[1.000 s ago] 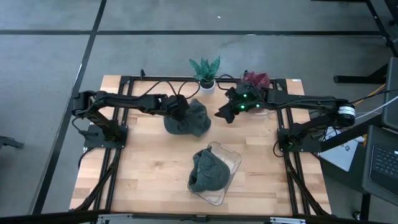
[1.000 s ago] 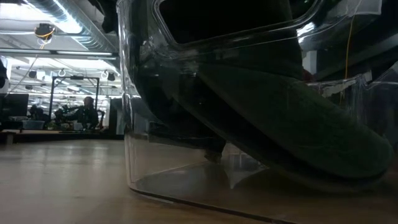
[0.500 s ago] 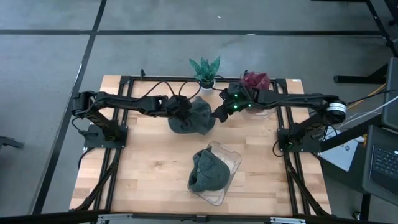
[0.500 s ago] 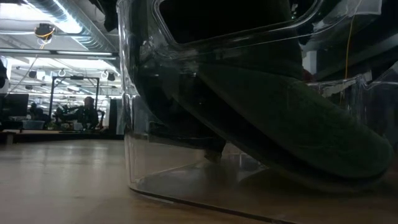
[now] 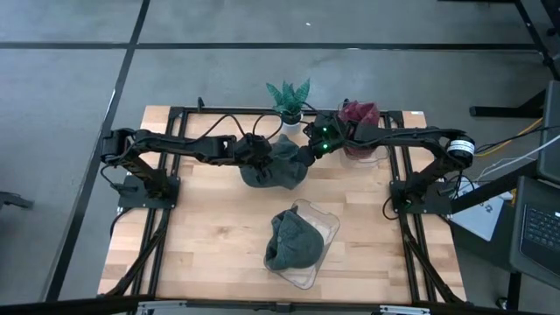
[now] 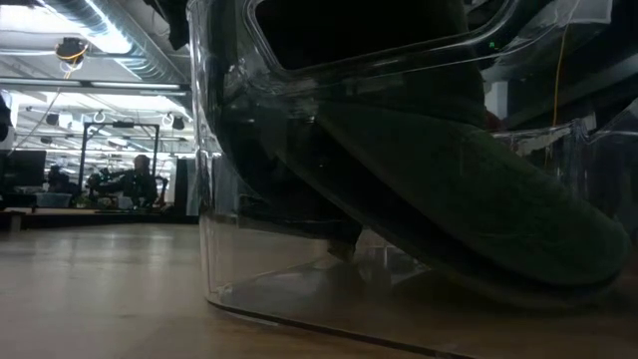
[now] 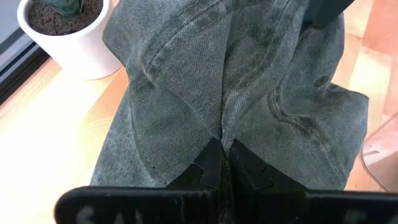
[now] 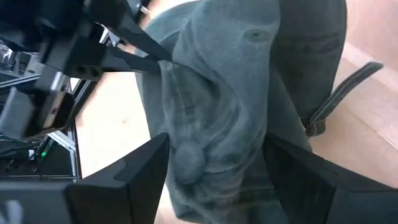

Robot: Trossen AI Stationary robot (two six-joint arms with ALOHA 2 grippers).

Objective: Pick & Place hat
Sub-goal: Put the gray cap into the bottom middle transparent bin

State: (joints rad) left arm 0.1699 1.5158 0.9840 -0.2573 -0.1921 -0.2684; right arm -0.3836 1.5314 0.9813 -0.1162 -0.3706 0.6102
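The left gripper (image 5: 260,156) is clamped shut on a fold of a grey-green denim hat (image 5: 278,164), holding it above the wooden table (image 5: 201,232) at about 12 o'clock from the table's middle. In the left wrist view its two dark fingers (image 7: 211,167) pinch the hat's (image 7: 249,93) cloth together between them.

The right gripper (image 5: 306,157) reaches in from 3 o'clock and meets the hat's other side. Its fingers (image 8: 134,171) stand spread wide with the hat (image 8: 230,93) between them, not yet pressed on the cloth.

A second grey-green hat (image 5: 293,241) lies in a clear plastic container (image 5: 325,225) at 6 o'clock from the held one, well apart. In the low view this container (image 6: 214,199) fills the near field.

A small potted plant (image 5: 289,98) in a white pot (image 7: 68,37) stands at 12 o'clock, just beside the held hat. A dark red hat (image 5: 360,114) sits at the table's far edge at 2 o'clock.
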